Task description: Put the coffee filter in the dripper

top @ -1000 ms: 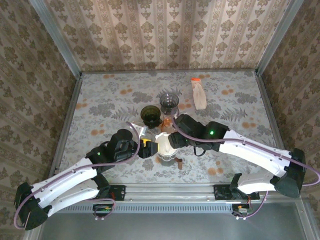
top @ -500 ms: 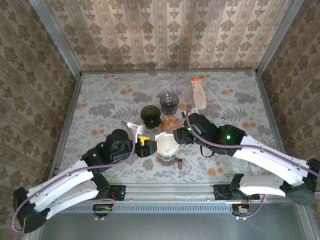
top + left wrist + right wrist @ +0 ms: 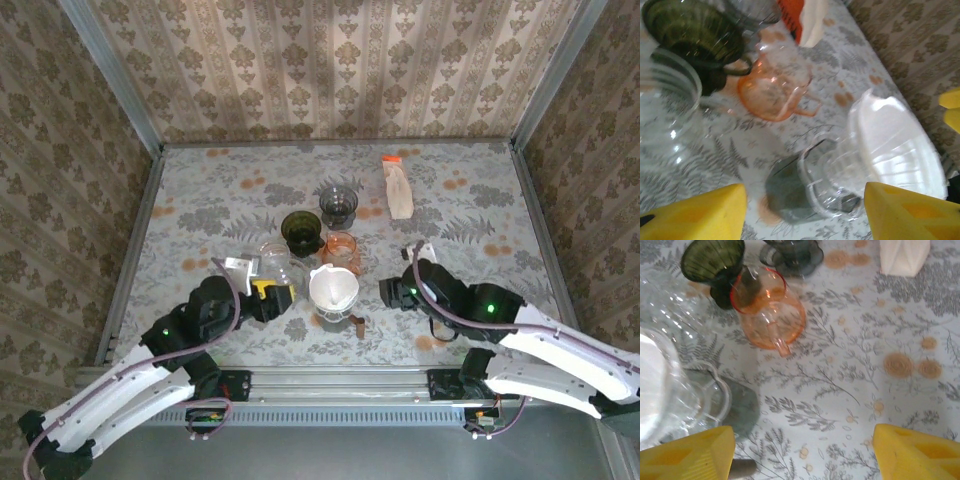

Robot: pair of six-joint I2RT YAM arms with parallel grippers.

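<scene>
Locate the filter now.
Top view, centre, toward the near edge: the filter sits in the clear dripper, just nearer than the orange cup.

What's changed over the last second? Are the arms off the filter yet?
Both arms pulled back toward their bases. The left gripper moved left and nearer, the right gripper right and nearer. Both are open and clear of the coffee filter they had been crowding, and it sits untouched in the dripper. The dripper, green cup, orange cup and grey glass stayed put.
</scene>
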